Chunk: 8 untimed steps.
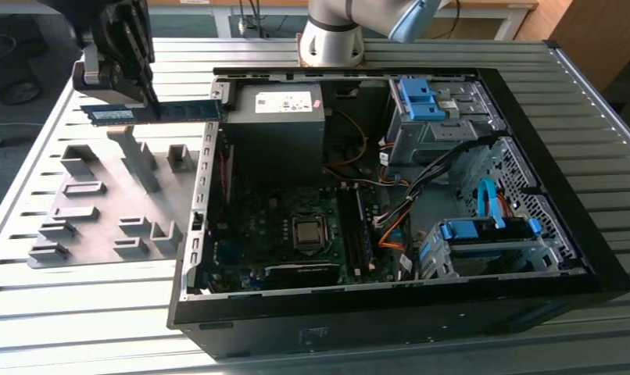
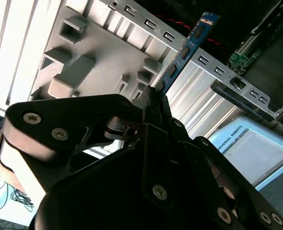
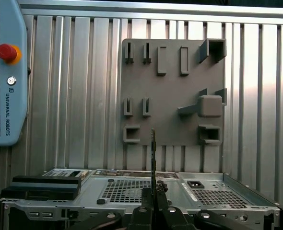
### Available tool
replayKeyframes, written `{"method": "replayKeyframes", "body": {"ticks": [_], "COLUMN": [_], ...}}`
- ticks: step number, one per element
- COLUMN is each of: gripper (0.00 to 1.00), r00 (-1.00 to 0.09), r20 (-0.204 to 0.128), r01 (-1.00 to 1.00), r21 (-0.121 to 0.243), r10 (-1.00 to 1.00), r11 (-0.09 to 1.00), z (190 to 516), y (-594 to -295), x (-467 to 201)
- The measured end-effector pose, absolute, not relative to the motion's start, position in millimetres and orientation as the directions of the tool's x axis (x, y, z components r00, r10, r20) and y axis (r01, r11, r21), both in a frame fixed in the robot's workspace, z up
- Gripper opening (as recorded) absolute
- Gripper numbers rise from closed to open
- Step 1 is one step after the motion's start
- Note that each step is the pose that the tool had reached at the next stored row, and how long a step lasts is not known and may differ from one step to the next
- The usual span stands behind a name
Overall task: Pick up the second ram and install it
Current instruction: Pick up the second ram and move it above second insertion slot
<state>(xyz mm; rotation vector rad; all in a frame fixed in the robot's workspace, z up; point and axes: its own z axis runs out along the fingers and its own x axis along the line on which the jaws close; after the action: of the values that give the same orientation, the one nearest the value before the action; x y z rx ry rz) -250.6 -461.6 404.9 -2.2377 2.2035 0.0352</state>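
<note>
Blue memory stick (image 1: 153, 113) hangs clamped edge-on in my gripper (image 1: 122, 86), at ten o'clock from the open computer case (image 1: 399, 211), ready for slotting.

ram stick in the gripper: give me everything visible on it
The second ram is a long, thin, flat circuit-board stick, dark with a row of black chips and a blue-white label near one end. The gripper is shut on it near its middle, holding it lifted and roughly level above the grey holder tray, one end reaching toward the open computer case wall. In the first wrist view it shows edge-on. Nothing else touches it.
</note>
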Motion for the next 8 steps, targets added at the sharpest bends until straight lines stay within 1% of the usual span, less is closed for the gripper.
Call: {"method": "replayKeyframes", "body": {"ticks": [8], "gripper": [0.14], "r00": [0.001], "r20": [-0.017], "r01": [-1.000], "r21": [0.015], "r10": [-1.000], "r11": [-0.001], "z": [404.8], "y": [-461.6], "x": [-239.7]}}
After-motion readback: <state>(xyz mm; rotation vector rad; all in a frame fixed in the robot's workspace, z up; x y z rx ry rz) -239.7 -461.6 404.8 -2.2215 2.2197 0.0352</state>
